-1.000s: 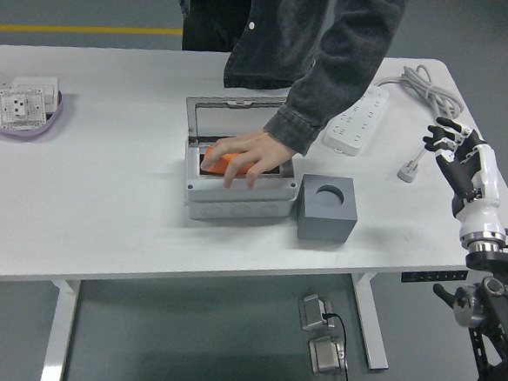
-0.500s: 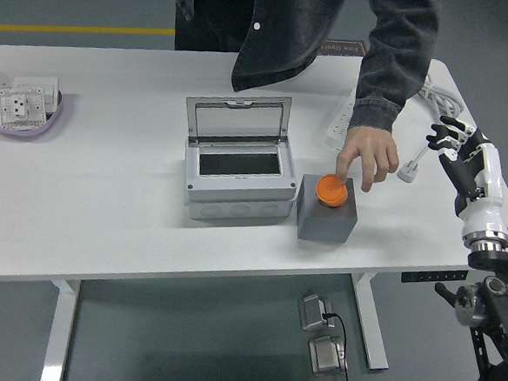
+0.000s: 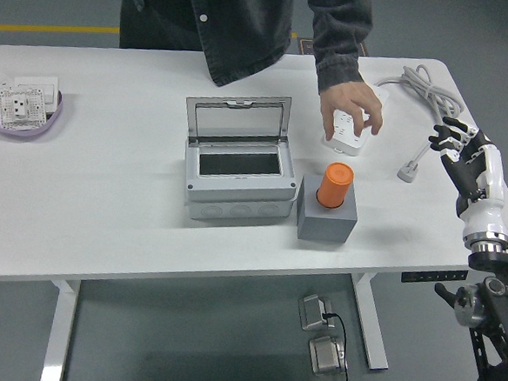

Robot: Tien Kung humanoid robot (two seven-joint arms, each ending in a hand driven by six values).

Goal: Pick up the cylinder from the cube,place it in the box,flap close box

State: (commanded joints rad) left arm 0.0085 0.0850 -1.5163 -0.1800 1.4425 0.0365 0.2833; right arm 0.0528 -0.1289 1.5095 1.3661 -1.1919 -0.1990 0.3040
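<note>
Head view: I am looking down over the white counter [image 3: 105,206] from my side of it.
Right hand [image 3: 470,166]: I am holding it up at the counter's right edge, off the surface, with nothing in it.
Right fingers [image 3: 450,134]: they are standing spread apart, the dark tips pointing up and to the left.
Left hand: it is not showing anywhere in this view.
Cylinder [image 3: 335,185]: the orange cylinder is standing upright in the round hole on top of the grey cube [image 3: 326,219], about half of it sticking out above the cube.
Cube: it is sitting just beside the box [image 3: 238,174], at the box's right, near the counter's middle.
Box: the grey box is lying open, its clear lid [image 3: 237,118] standing up at the back, and its dark inside is holding nothing that I can make out.
Person: someone in a dark jacket is standing at the far side, one hand [image 3: 353,108] hanging loosely curled over the white power strip [image 3: 353,123], behind the cube and apart from the cylinder.
Power strip cable [image 3: 418,84]: it is lying coiled near the far right corner, its plug [image 3: 410,171] resting close to my right hand.
Far left: a purple dish [image 3: 23,120] is holding white sockets [image 3: 20,104].
</note>
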